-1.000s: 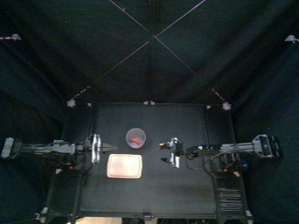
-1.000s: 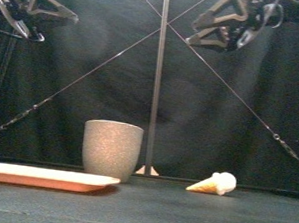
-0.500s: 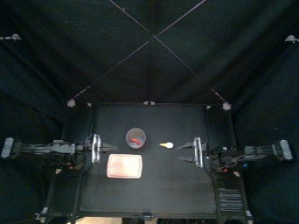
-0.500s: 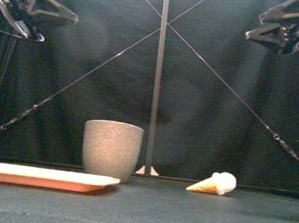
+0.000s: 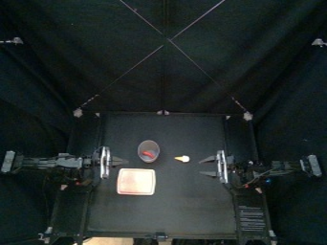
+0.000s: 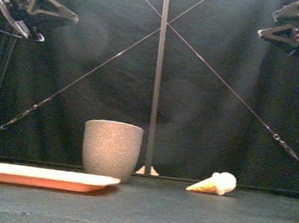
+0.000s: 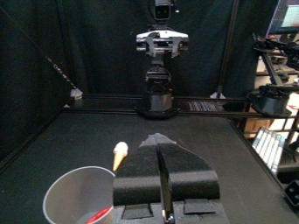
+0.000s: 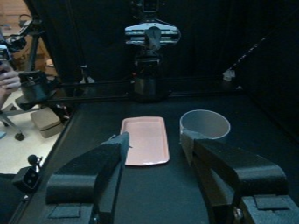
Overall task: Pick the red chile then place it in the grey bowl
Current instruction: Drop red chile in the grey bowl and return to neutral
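The tall grey speckled cup (image 5: 149, 148) stands left of the table's middle, and something red (image 5: 149, 153) lies inside it, probably the chile. The left wrist view also shows red (image 7: 103, 214) low in the cup (image 7: 70, 194). My left gripper (image 5: 105, 163) hangs raised left of the cup, jaws shut (image 7: 159, 140) and holding nothing. My right gripper (image 5: 217, 165) is high at the right side, well away from the cup (image 8: 205, 124), with its jaws open (image 8: 160, 144) and nothing between them. In the front view the cup (image 6: 112, 148) hides its contents.
The flat pink tray (image 5: 136, 181) lies in front of the cup, toward the table's front left (image 6: 45, 177). A small pale cone-shaped toy (image 5: 185, 159) lies on the table right of the cup (image 6: 213, 183).
My right arm has pulled back from the table's middle to the right side, uncovering the cone toy. The left arm, cup and tray have not moved.
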You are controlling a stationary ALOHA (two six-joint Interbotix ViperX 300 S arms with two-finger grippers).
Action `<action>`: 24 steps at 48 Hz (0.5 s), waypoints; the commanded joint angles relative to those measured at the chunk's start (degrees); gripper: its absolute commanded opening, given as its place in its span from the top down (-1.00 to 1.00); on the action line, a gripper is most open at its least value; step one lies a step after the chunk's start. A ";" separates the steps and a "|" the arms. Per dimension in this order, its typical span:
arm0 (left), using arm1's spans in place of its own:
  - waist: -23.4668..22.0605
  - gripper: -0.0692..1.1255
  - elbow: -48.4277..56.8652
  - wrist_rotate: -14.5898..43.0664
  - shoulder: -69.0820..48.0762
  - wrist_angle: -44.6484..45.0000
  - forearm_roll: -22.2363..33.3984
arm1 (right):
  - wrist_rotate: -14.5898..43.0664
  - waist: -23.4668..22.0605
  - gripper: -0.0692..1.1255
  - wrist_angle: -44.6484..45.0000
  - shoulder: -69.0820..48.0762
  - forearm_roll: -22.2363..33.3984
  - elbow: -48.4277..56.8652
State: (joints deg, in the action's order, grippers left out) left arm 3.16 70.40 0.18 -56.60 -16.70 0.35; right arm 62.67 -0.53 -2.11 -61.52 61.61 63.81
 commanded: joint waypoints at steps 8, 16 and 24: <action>0.18 0.94 -0.62 0.09 0.18 -0.26 0.09 | -0.09 -0.62 -0.57 -0.35 0.62 -0.09 -0.79; 0.18 0.94 -0.62 0.00 0.18 -0.26 0.00 | -0.09 -0.88 -0.57 -0.35 0.62 -0.09 -0.70; 0.26 0.94 -0.53 -0.09 0.18 -0.26 0.00 | -0.09 -1.14 -0.57 -0.35 0.62 -0.09 -0.44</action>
State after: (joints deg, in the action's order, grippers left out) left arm 3.25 70.58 0.09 -56.60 -16.70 0.35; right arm 62.67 -1.41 -2.29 -61.52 61.61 63.81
